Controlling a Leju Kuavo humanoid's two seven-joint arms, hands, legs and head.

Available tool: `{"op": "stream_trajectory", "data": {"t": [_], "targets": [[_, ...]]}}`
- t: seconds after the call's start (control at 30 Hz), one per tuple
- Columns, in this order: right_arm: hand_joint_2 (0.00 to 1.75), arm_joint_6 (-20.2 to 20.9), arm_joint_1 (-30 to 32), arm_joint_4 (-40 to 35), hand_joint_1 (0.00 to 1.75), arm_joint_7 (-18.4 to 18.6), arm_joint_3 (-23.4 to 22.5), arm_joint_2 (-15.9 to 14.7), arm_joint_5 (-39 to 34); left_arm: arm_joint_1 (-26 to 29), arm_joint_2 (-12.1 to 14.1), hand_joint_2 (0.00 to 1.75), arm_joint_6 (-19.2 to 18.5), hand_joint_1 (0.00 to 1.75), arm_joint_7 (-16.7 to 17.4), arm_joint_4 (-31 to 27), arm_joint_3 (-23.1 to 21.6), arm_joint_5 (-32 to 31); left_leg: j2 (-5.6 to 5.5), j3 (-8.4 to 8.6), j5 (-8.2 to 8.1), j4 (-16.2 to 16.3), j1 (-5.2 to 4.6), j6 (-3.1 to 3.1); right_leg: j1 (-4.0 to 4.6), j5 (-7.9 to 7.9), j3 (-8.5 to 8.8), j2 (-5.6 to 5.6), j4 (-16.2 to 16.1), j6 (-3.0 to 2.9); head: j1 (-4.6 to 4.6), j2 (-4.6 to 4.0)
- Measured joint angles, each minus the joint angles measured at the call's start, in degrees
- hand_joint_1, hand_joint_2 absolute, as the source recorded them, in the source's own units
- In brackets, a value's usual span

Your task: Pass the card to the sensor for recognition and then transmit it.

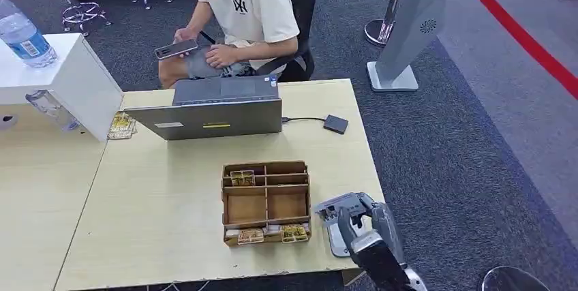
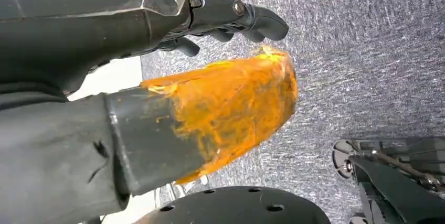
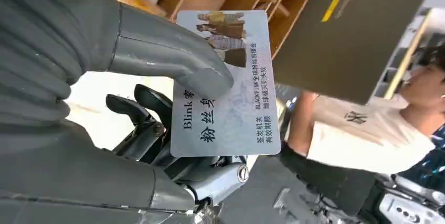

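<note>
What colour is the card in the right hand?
Pale bluish-white card with dark print and a small photo, clearest in the right wrist view.

One card [image 3: 225, 85] is in one robot hand [image 3: 105, 103]. One wooden box [image 1: 266, 202] sits low in the middle of the counter [image 1: 170, 195]. There is one laptop [image 1: 215, 109], two water bottles [image 1: 24, 35], one person [image 1: 238, 11], and one small black box [image 1: 335, 124].

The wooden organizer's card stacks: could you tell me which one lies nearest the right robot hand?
The front-right stack in the wooden organizer, closest to the right robot hand; the others sit farther left or back.
</note>
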Motion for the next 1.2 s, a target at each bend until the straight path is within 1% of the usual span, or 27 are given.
{"op": "stream_trajectory", "data": {"t": [0.13,0.2,0.4,0.57,0.63,0.87,1.2], "targets": [[1.75,-1.9,-0.2,1.5,1.75,2.2,-0.7,0.0,6.3,0.0,-0.1,0.0,0.0,0.0,0.0,0.0,0.0,-0.2,0.0,0.0,0.0,0.0,0.0,0.0,0.0,0.0,0.01,0.0,0.0,0.0,0.0,0.0],[1.75,-2.5,-0.2,2.5,1.75,2.9,-0.9,0.0,8.2,0.0,-0.1,0.0,0.0,0.0,-0.1,0.0,0.0,-0.3,0.0,0.0,0.0,0.0,0.0,0.0,0.0,0.0,0.01,0.0,0.0,0.0,0.0,0.0],[1.75,-2.8,-0.8,5.2,1.75,4.7,-1.0,0.0,9.9,0.0,-0.1,0.0,0.0,0.0,-0.2,0.0,0.0,-0.3,0.0,0.0,0.0,0.0,0.0,0.0,0.0,0.0,0.0,0.0,0.0,0.0,-0.02,0.0],[1.75,-2.9,-1.2,7.2,1.75,5.7,-2.4,-0.1,10.2,0.0,-0.1,0.0,0.0,0.0,-0.2,0.0,0.1,-0.3,0.0,-0.01,0.0,0.0,0.0,0.0,0.0,0.0,0.01,0.0,0.0,0.0,-0.02,0.0],[1.75,-2.5,-1.3,8.1,1.75,6.0,-3.2,-0.2,10.4,0.0,-0.1,0.0,0.0,0.0,-0.2,0.0,0.2,-0.3,0.0,-0.01,0.0,0.0,0.0,0.0,0.0,0.0,0.01,0.0,0.0,0.0,0.0,0.0],[1.75,1.5,-2.5,11.5,1.75,6.5,-5.2,-0.2,9.1,0.0,-0.1,0.0,-0.3,0.0,-0.2,0.0,0.5,-0.3,-0.01,-0.01,0.0,0.0,0.0,0.0,0.0,0.0,0.01,0.0,0.0,0.0,0.0,0.0],[1.75,3.1,-4.0,15.0,1.75,6.6,-5.7,-0.2,9.2,0.0,-0.1,0.0,-0.5,0.0,-0.6,0.0,0.9,-0.3,-0.01,-0.01,0.0,0.0,0.0,0.0,0.0,0.0,0.01,0.0,0.0,0.0,0.0,0.0]]}}
